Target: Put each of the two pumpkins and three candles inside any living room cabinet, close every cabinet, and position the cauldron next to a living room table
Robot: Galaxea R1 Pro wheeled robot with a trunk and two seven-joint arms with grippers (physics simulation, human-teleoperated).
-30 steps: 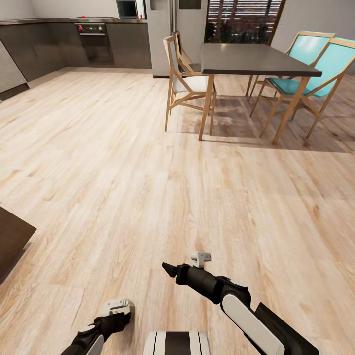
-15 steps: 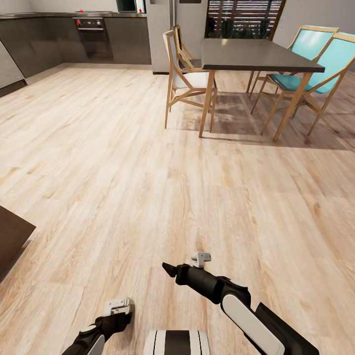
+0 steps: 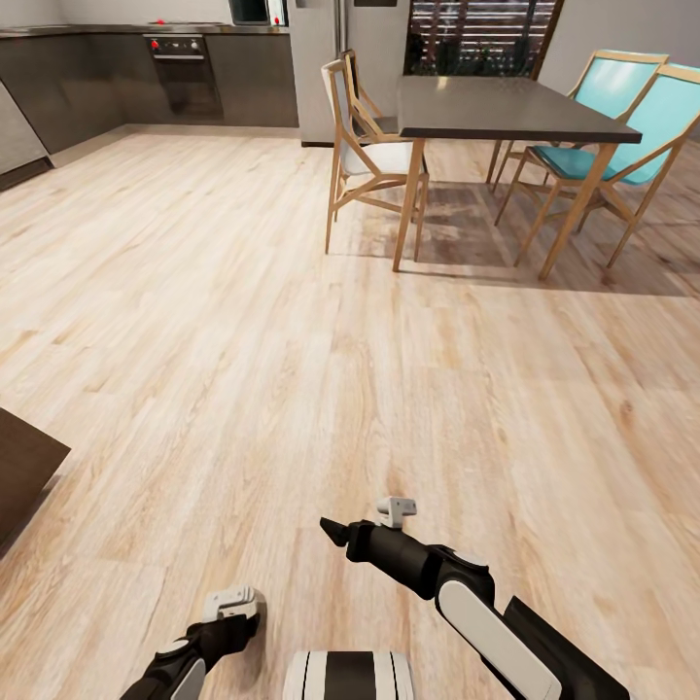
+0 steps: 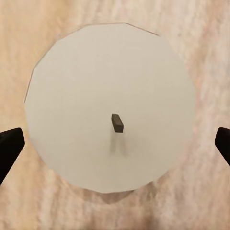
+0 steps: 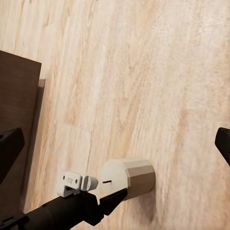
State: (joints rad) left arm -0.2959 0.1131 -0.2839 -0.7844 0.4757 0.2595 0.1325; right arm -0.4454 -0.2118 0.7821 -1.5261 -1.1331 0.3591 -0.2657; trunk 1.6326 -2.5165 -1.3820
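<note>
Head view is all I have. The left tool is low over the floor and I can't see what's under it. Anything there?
Observer: Yes. The left wrist view looks straight down on a candle standing upright on the floor, wick on top.
Operator: Left tool open?
Observer: Open. The left tool has its fingertips spread wider than the candle, one on each side.
Operator: Right tool?
Observer: The right tool is open and empty, and its camera looks at the candle.
</note>
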